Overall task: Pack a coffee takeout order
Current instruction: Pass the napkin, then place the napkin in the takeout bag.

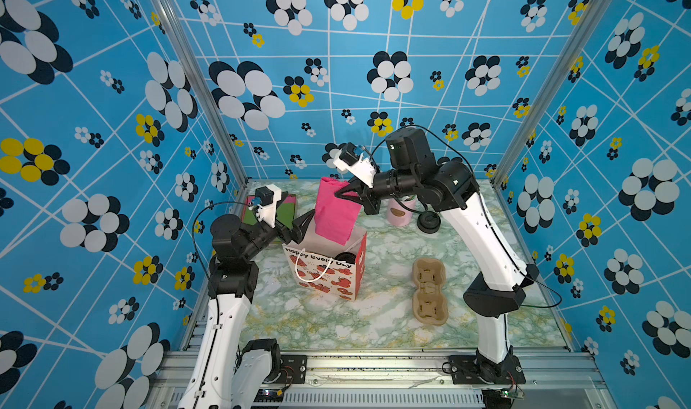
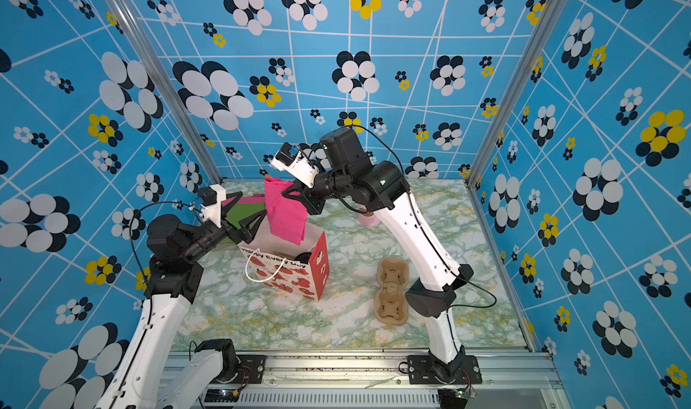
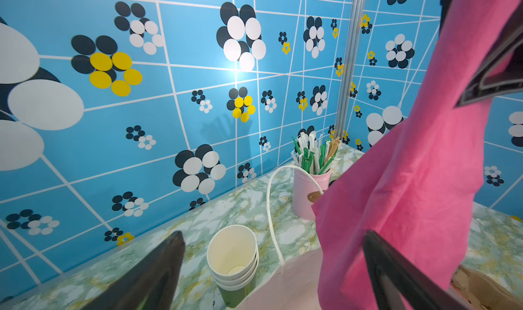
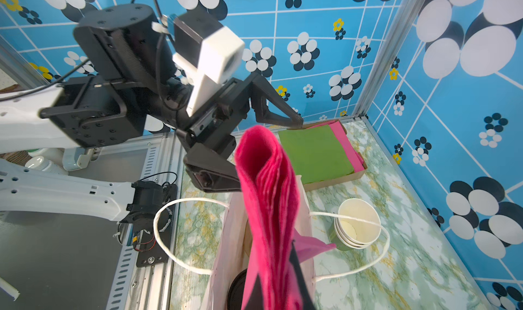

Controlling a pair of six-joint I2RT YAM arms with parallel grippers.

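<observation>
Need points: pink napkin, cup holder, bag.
napkin (image 1: 334, 212), in a top view, middle of the hanging sheet.
cup holder (image 1: 430, 290), in a top view, centre between its wells.
bag (image 1: 336, 280), in a top view, printed front wall.

Left arm (image 1: 220, 325), right arm (image 1: 482, 239) — one build; long links in white shell, pierced with small holes and slots; joints in black housings, round-capped, set with small dark screws.

Left camera (image 1: 267, 201), right camera (image 1: 355, 160): each a black block on a white bracket at the wrist; a thin black cable (image 4: 157, 65) loops from each back along its arm.

Left gripper (image 2: 254, 204), right gripper (image 1: 338, 194): black throughout; fingers (image 4: 291, 118) shaped as open triangular frames tapering to a point.

Base plates (image 1: 295, 368): black, flat, screwed down; red and black wires (image 4: 143, 244) at the left one.
</observation>
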